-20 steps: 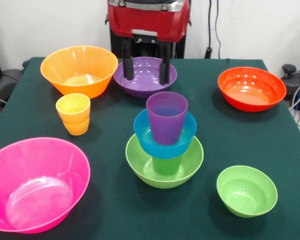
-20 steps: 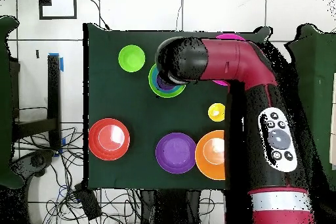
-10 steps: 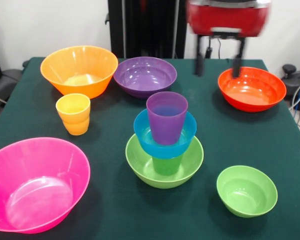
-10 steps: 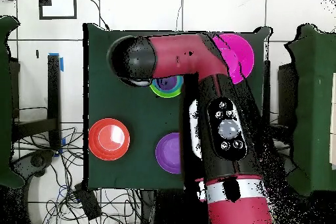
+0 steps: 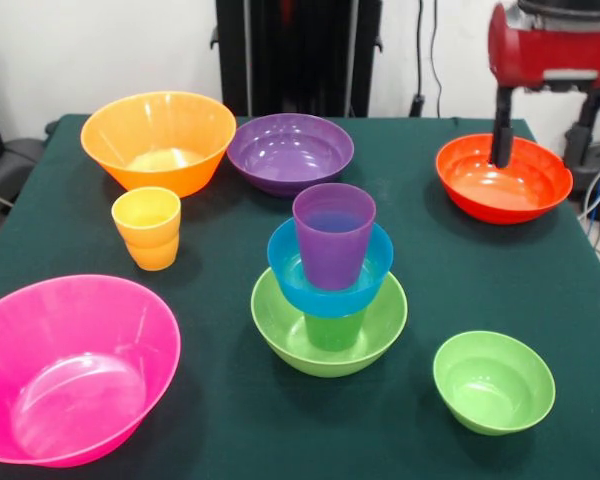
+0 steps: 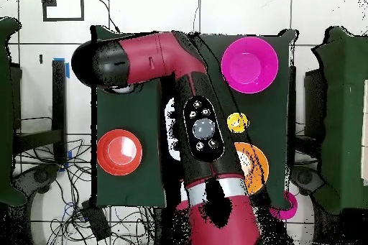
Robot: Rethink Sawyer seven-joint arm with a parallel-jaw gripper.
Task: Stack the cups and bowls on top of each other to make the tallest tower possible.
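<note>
End effector point(image 5: 546, 140), spread wide and empty, hangs high near the small green bowl; tower point(image 5: 330, 280) stands four pieces high, small green bowl point(image 5: 493, 381) unstacked.

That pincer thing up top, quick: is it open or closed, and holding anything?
Pincer: open and empty, its two fingers spread apart high near the small green bowl.

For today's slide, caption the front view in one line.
Sawyer's open gripper hovers high near the small green bowl; the tower tops out at a purple cup, small green bowl unstacked.
</note>
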